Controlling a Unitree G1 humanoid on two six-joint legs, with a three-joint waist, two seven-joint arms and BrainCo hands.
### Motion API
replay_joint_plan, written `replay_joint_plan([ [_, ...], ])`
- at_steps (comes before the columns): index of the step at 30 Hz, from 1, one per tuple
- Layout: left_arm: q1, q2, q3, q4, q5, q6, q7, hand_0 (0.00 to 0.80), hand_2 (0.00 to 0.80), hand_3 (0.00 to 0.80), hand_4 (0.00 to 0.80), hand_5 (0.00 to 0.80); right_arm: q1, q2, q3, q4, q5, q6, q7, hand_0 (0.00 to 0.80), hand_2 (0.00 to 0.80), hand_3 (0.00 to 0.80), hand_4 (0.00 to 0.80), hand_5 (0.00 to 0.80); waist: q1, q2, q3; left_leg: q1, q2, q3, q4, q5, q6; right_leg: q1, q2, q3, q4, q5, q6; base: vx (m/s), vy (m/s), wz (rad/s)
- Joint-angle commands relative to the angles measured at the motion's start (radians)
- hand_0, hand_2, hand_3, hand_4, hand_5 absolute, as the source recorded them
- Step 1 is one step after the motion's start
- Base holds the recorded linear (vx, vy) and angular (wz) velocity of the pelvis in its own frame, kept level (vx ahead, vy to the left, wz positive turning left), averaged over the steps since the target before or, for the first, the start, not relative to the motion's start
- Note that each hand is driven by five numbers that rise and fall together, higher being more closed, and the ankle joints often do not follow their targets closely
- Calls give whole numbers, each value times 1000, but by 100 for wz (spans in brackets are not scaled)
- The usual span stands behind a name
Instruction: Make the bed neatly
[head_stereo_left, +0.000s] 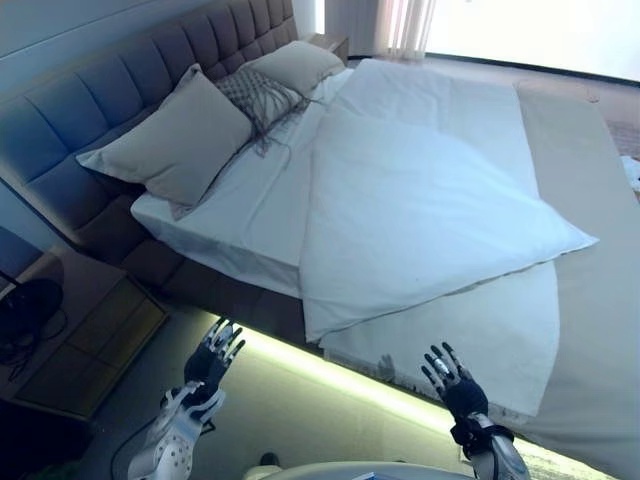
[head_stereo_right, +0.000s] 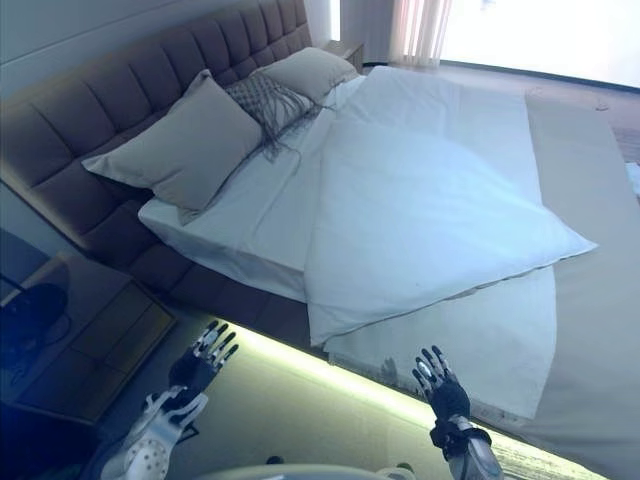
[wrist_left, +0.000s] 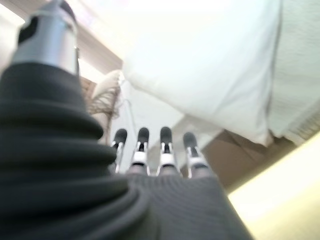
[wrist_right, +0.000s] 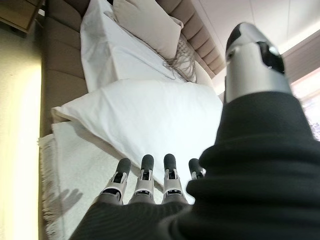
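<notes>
Bed (head_stereo_left: 110, 120) is carrying a white duvet (head_stereo_left: 420, 200) lying askew, pillows (head_stereo_left: 175, 140) at headboard. Left hand (head_stereo_left: 212, 358) and right hand (head_stereo_left: 450, 378) are hovering beside it, fingers spread, holding nothing.

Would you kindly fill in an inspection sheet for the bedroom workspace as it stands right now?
Surface: bed with white sheet, padded headboard behind.
Job's things: white duvet lying skewed, one corner hanging over the bed's near side; fringed throw beneath it; two beige pillows and a patterned cushion at the headboard.
Clutter: nothing seen.
Hands: left hand and right hand open, empty, short of the bed's edge.
Cables: black cord on the bedside table, thin cable on the floor near the left hand.
Surroundings: bedside table to the robot's left; bright curtained window beyond the bed.
</notes>
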Motion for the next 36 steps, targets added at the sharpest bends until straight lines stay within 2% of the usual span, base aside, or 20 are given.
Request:
replay_joint_plan([
  [1,-45,26,18,-25,43,-17,19,0,0,0,0,0,-51,8,9,-68,6,-59,-17,0,0,0,0,0,-5,-9,-11,4,-48,58,15,-20,88,-67,2,-34,78,68,-12,0,0,0],
  [8,-17,38,25,-37,95,-2,20,0,0,0,0,0,-56,10,20,-69,7,-31,-16,0,0,0,0,0,14,-14,-18,2,-43,56,22,-22,85,-55,15,-23,44,80,-14,5,-2,-1],
  [13,31,60,50,-88,73,16,-36,0,0,0,0,0,-25,-8,1,-82,-10,2,11,0,0,0,0,0,31,-14,-23,-7,-37,44,34,-23,80,-48,23,-35,32,82,-14,46,-44,-1],
  [15,47,60,46,-96,42,8,-50,0,0,0,0,0,-24,-14,-1,-73,6,-4,34,0,0,0,0,0,43,-11,-20,-28,-37,29,54,-23,76,-55,31,-38,33,81,-20,-14,-80,2],
  [22,14,48,33,-56,8,-28,-58,0,0,0,0,0,-58,-24,26,-68,69,-9,-39,0,0,0,0,0,71,-5,-11,-50,-25,-28,99,-31,50,-32,56,-53,3,74,-42,-20,-62,7],
  [24,15,39,30,-62,-11,-37,-54,0,0,0,0,0,-73,-33,42,-77,67,-11,-48,0,0,0,0,0,78,-11,2,-82,-22,-55,195,-43,37,-33,69,-42,10,66,-58,-38,-32,13],
  [26,11,25,26,-56,-30,-35,-47,0,0,0,0,0,-89,-43,57,-78,61,-19,-60,0,0,0,0,0,85,-9,29,-124,-35,-83,285,-21,34,-41,78,-36,34,58,-70,-70,23,1],
  [28,3,7,19,-38,-27,-48,-49,0,0,0,0,0,-121,-47,76,-63,63,-31,-68,0,0,0,0,0,81,-1,44,-102,-51,-87,224,-52,62,-63,70,-24,71,55,-66,-49,133,2],
  [30,-8,5,13,-36,-17,-49,-44,0,0,0,0,0,-115,-39,61,-71,68,-30,-70,0,0,0,0,0,69,7,43,-81,-58,-61,177,-41,65,-64,58,-29,73,60,-59,5,156,1],
  [36,-6,26,35,-60,20,-14,-34,0,0,0,0,0,-66,-5,19,-80,54,-21,-46,0,0,0,0,0,55,11,15,-26,-74,-47,87,-36,84,-64,12,-40,91,60,-23,92,110,3],
])
